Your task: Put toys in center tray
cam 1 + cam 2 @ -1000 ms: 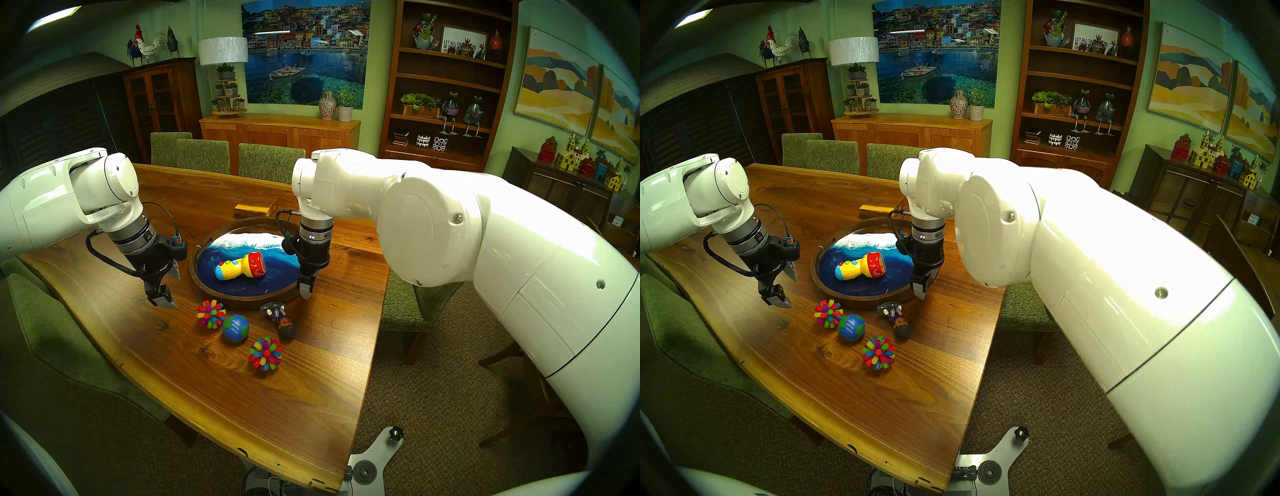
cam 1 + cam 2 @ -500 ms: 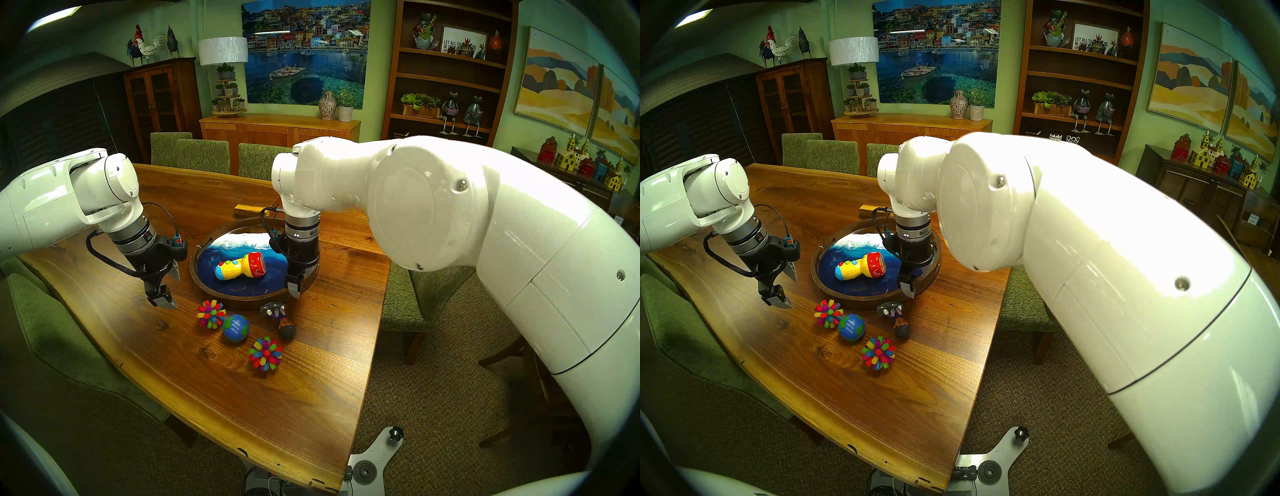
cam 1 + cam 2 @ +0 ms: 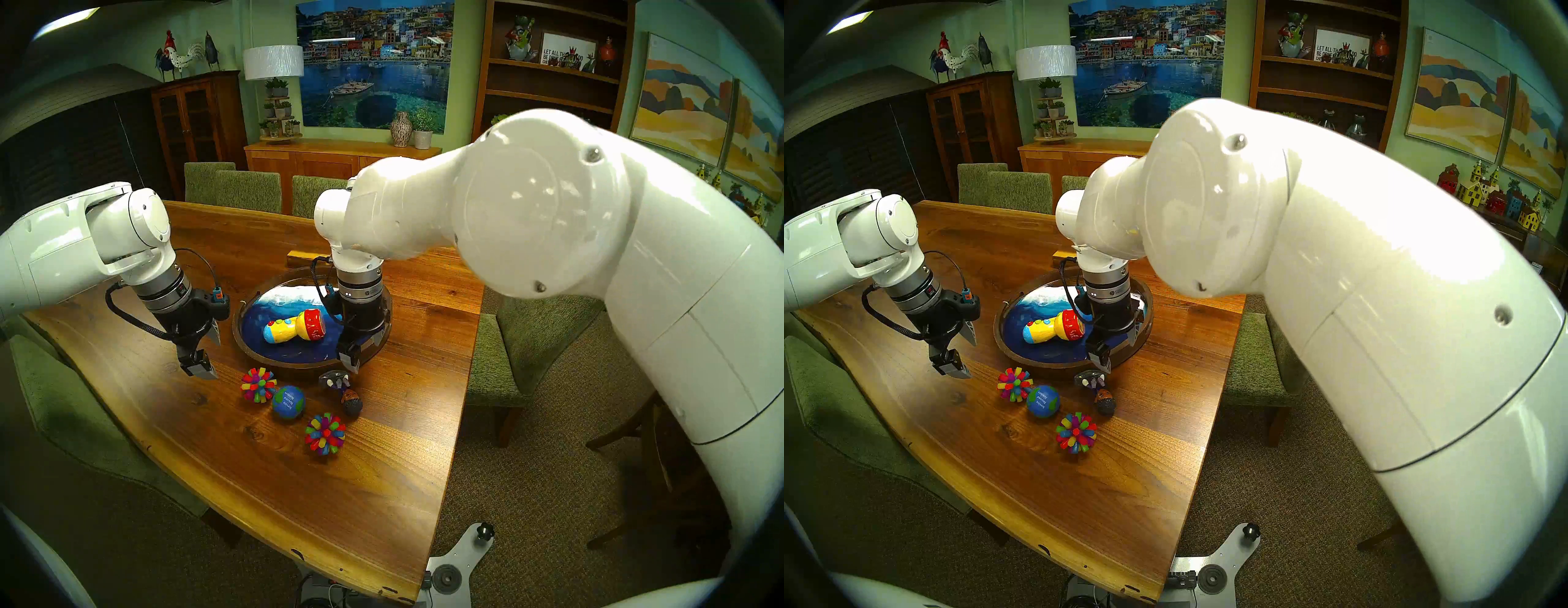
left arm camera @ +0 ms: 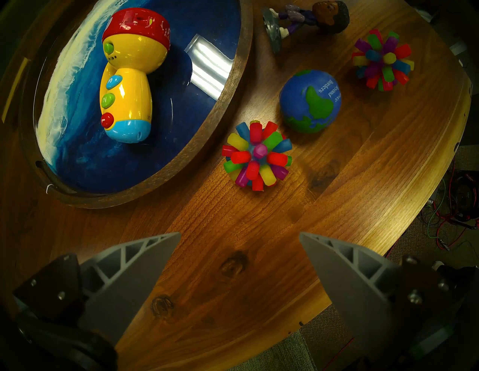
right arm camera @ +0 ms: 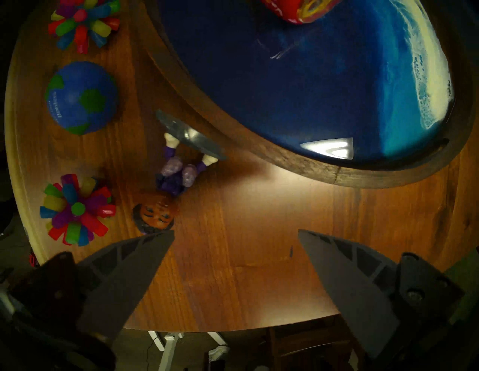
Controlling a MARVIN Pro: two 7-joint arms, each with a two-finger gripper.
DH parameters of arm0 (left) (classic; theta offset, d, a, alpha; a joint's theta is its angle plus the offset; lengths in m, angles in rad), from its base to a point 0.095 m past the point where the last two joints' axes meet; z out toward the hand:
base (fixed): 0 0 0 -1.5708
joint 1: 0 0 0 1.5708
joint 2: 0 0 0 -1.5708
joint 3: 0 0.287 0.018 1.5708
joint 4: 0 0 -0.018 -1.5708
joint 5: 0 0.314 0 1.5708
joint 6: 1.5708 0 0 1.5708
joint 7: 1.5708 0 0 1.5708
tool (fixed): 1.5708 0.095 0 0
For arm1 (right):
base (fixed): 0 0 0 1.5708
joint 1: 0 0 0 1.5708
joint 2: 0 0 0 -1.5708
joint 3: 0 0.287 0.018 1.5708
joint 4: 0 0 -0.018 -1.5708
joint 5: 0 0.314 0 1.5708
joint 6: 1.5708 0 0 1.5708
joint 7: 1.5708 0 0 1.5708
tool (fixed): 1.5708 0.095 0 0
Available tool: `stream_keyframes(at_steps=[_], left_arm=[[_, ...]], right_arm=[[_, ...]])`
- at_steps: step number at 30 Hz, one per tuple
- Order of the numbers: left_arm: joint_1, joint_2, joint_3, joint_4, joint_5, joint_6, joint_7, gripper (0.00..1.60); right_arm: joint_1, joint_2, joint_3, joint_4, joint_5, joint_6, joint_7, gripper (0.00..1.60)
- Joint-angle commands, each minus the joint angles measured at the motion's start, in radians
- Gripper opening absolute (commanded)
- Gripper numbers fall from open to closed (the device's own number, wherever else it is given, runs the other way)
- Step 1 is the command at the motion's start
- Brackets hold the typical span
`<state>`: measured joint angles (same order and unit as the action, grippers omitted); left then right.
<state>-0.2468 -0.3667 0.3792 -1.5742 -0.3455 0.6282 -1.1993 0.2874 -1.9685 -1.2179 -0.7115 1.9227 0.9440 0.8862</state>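
Note:
The yellow-red toy flashlight (image 3: 295,326) lies in the round wave tray (image 3: 297,366). On the table in front of the tray lie two spiky balls (image 3: 258,384) (image 3: 325,433), the globe ball (image 3: 288,401) and the doll (image 3: 343,388). My right gripper (image 3: 364,350) is open and empty, above the tray's front right rim, just behind the doll's base. In the right wrist view the doll (image 5: 176,176) lies ahead of the left finger. My left gripper (image 3: 210,354) is open and empty, left of the tray; its wrist view shows the nearest spiky ball (image 4: 256,155) ahead.
A small wooden block (image 3: 305,257) lies behind the tray. Green chairs (image 3: 500,365) stand around the table. The table's curved front edge (image 3: 382,590) is close to the toys. My right elbow (image 3: 543,220) hangs high over the table's right side.
My right gripper has moved left along the tray's front right rim, nearer the doll, and its elbow has risen. The left arm and the toys have not moved.

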Motion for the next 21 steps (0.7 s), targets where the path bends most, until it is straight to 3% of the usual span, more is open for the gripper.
stream_keyframes(at_steps=[1,11,21], left_arm=[[-0.028,0.000,-0.022,0.001,0.000,-0.001,0.002,1.60],[-0.029,0.001,-0.023,0.000,0.001,0.000,0.001,1.60],[-0.029,0.001,-0.023,-0.001,0.001,0.000,0.000,1.60]], right_arm=[[0.112,0.043,0.079,-0.068,0.056,0.016,0.098,1.60],[0.182,0.096,0.149,-0.250,0.135,0.016,-0.020,1.60],[0.146,0.119,0.154,-0.286,0.252,-0.072,-0.219,1.60]])
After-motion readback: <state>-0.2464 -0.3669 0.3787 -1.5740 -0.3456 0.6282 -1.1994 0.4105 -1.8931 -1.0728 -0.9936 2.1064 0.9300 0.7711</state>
